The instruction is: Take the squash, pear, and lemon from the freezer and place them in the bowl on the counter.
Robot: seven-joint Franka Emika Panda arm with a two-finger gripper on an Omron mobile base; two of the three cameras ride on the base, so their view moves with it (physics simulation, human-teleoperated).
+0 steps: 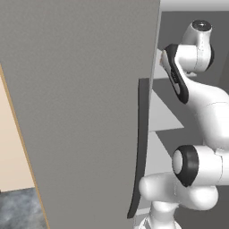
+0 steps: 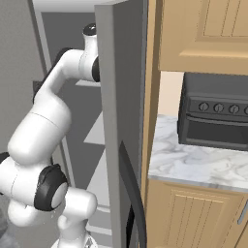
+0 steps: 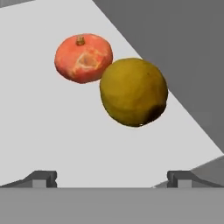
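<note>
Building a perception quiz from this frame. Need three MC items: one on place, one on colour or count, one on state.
1. Where do the two fruits in the hand view lie?
A. on a pale freezer shelf
B. on the marble counter
C. inside the toaster oven

2. What colour is the fruit with the small stem?
A. green
B. orange-red
C. purple

3. How do the jaws stand?
A. shut on the yellow fruit
B. shut on nothing
C. open, holding nothing

Key:
1 A: the orange-red fruit and the yellow fruit lie on a flat pale shelf with grey walls behind, and the arm reaches past the freezer door.
2 B: its skin is orange-red, stem on top.
3 C: the gripper shows its fingertips set wide apart, the fruits beyond them.
</note>
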